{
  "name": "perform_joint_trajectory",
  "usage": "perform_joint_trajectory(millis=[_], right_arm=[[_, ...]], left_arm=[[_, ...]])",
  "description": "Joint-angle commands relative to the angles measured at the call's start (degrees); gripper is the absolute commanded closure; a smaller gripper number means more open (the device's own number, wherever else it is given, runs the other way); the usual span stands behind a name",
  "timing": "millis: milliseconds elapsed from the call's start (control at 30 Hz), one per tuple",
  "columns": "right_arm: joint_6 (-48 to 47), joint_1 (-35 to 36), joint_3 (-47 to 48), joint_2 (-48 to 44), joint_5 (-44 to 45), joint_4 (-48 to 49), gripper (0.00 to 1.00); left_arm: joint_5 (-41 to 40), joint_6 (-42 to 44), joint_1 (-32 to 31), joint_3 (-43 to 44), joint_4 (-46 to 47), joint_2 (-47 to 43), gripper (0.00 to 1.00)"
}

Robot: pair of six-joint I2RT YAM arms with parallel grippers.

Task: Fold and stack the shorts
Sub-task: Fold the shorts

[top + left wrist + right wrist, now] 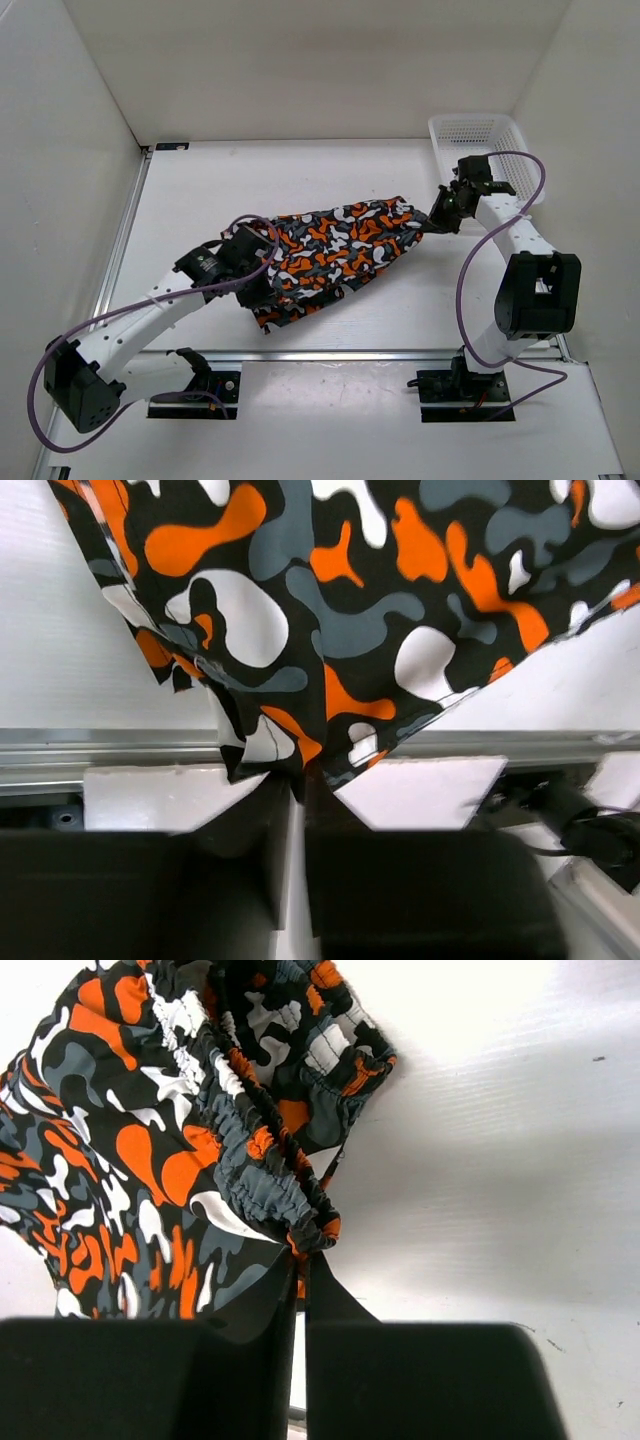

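The camouflage shorts hang stretched between both grippers above the table's middle. My left gripper is shut on a leg hem at the shorts' left end; in the left wrist view the hem is pinched between the jaws. My right gripper is shut on the elastic waistband at the right end; in the right wrist view the gathered waistband runs down into the closed jaws. A lower fold of the shorts droops toward the table.
A white mesh basket stands at the back right, just behind the right arm. A metal rail runs along the table's near edge, and another rail along the left side. White walls enclose the table.
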Motion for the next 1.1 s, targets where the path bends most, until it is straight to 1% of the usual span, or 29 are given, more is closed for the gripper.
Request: perform_joint_trajectory(millis=[0,33,67,100,133,167,233,300,333,400,433,467,500,533,600,633,667,700,733,767,800,833,867,900,967,1000,1067], right_arm=[[-0.1,-0.2,0.0,-0.6,0.1,1.9,0.88],[-0.9,-0.2,0.0,0.2,-0.8,2.4,0.74],[-1.5,-0.2,0.0,0.2,-1.8,2.4,0.62],[-2.5,-0.2,0.0,0.7,-2.3,2.4,0.41],[-2.5,-0.2,0.0,0.7,-2.3,1.8,0.36],[-2.5,-0.2,0.0,0.7,-2.3,1.8,0.34],[-2.5,-0.2,-0.5,0.2,-1.1,1.3,0.33],[-2.5,-0.2,-1.2,-0.6,-1.1,1.3,0.33],[-1.8,-0.2,-2.5,-0.6,0.8,1.3,0.33],[-1.8,-0.2,-3.7,-2.9,1.5,1.3,0.33],[-1.8,-0.2,-4.8,-3.6,2.0,1.3,0.33],[-1.8,-0.2,-5.4,-4.9,2.0,1.3,0.33],[-1.8,-0.2,-6.1,-5.5,1.4,1.3,0.33],[-1.8,0.3,-6.7,-6.1,0.7,1.3,0.33],[-1.3,0.9,-8.3,-7.6,0.1,1.3,0.33],[-1.3,0.9,-9.0,-8.3,-0.5,1.3,0.33],[-1.3,1.4,-10.0,-8.8,-0.5,1.3,0.33],[-1.3,1.4,-10.6,-9.7,-1.1,1.3,0.33],[-0.8,1.4,-11.2,-9.7,-1.1,1.3,0.33],[-0.8,1.9,-11.7,-10.4,-1.1,1.3,0.33],[-0.8,1.9,-12.6,-11.0,-1.6,1.3,0.33],[-0.8,1.9,-12.6,-11.0,-1.6,1.3,0.33],[-0.8,1.9,-13.3,-11.5,-1.6,1.3,0.33],[-0.8,1.9,-13.3,-11.5,-2.1,1.3,0.33],[-0.8,1.9,-13.8,-11.5,-2.1,1.3,0.33],[-0.8,1.9,-13.8,-11.5,-2.1,1.3,0.33],[-0.8,2.4,-13.8,-11.5,-2.1,0.8,0.33]], left_arm=[[-1.8,-3.7,-2.7,-1.8,0.8,2.1,0.73],[-1.8,-3.7,-2.7,-1.8,0.8,2.7,0.61],[-3.1,-3.7,-2.7,-1.8,0.1,3.3,0.30],[-3.8,-4.2,-2.7,-1.2,-0.9,3.9,0.12],[-4.9,-4.2,-2.7,-0.6,-1.4,4.6,0.00],[-7.0,-4.2,-2.7,0.1,-2.0,4.6,0.00],[-8.5,-4.2,0.1,0.8,-3.1,5.7,0.01],[-9.4,-4.2,2.7,0.8,-3.2,5.7,0.08],[-9.4,-4.2,5.8,-1.2,-2.2,6.4,0.13],[-6.3,-2.7,9.5,-3.7,1.7,7.7,0.13],[-5.3,-2.2,13.5,-6.1,3.3,9.1,0.13],[-4.4,-0.9,15.1,-7.0,5.0,10.1,0.13],[-2.7,-0.1,16.5,-7.5,8.2,11.2,0.13],[-1.8,0.6,18.8,-7.5,9.2,12.5,0.15],[-1.0,3.2,20.4,-6.0,10.1,17.1,0.17],[-1.0,4.1,22.0,-4.9,10.1,20.0,0.19],[-1.0,6.2,23.1,-2.1,10.1,21.1,0.20],[-1.0,7.3,24.2,-0.5,10.1,21.8,0.20],[-1.6,8.3,25.5,1.0,10.1,21.8,0.24],[-1.6,9.2,28.2,2.6,10.1,22.4,0.26],[-2.3,10.9,29.3,6.1,10.1,23.1,0.27],[-2.9,11.9,30.5,8.0,10.1,24.0,0.33],[-2.9,12.9,31.4,10.0,10.1,25.1,0.37],[-2.9,15.0,33.1,14.3,10.1,28.5,0.41],[-2.9,16.8,33.6,18.7,8.5,32.9,0.47],[-2.9,18.6,33.6,22.9,7.9,37.3,0.47],[-2.9,20.1,33.6,26.6,5.1,41.5,0.47]])
